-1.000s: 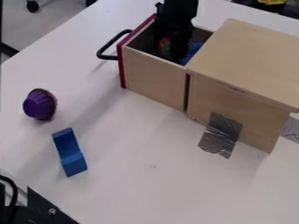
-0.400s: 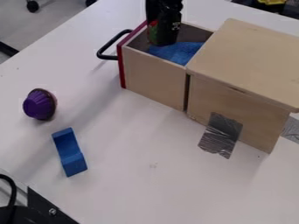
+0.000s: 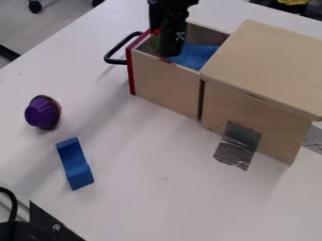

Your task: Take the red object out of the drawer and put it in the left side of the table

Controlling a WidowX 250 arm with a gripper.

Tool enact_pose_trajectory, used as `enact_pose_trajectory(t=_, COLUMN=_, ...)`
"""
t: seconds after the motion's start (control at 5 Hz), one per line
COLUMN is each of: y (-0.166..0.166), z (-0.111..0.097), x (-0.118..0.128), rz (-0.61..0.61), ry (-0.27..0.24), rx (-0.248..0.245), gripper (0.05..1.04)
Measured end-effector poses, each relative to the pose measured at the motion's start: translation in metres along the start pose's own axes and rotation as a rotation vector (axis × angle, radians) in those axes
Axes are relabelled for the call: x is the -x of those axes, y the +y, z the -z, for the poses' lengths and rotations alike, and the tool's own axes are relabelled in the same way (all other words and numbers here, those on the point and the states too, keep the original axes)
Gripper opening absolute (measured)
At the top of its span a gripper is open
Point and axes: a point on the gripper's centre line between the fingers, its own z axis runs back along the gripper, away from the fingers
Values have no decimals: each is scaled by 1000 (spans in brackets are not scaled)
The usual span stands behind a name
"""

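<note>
Black two-finger tool [image 3: 168, 52] is hanging over the left part of the open pale-wood drawer [image 3: 165, 82], its upper part running out past the top edge. It's gripping the red-and-green object [image 3: 155, 42]; the tool's body is covering most of that, so the shape isn't reading and I can't tell how wide the grip is standing. The object is showing just behind the red front panel [image 3: 131, 70], within the drawer's outline; can't tell if it's touching the drawer floor or a wall.

Crumpled blue cloth [image 3: 195, 55] is lying in the drawer, its left side partly hiding behind the tool. Black bar handle [image 3: 116, 49] is sticking out left. Wooden cabinet [image 3: 252, 113] is standing right of the drawer, its right end running out of view, with grey tape [image 3: 237, 145] sticking to its near side.

On the left of the white bench [image 3: 157, 202], a purple fluted cup-shaped toy [image 3: 41, 113] is lying tilted, a blue notched block [image 3: 75, 164] resting nearer. A black cable [image 3: 9, 200] is getting cut off at the near left corner.
</note>
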Motion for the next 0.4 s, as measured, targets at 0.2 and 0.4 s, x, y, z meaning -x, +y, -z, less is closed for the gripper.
enact_pose_trajectory(t=0.2, y=-6, z=3, x=16, rz=-4, ry=3, rx=-8, gripper=767)
enact_pose_trajectory(t=0.4, y=-12, z=5, x=26, rz=8, ry=17, rx=-16, gripper=767)
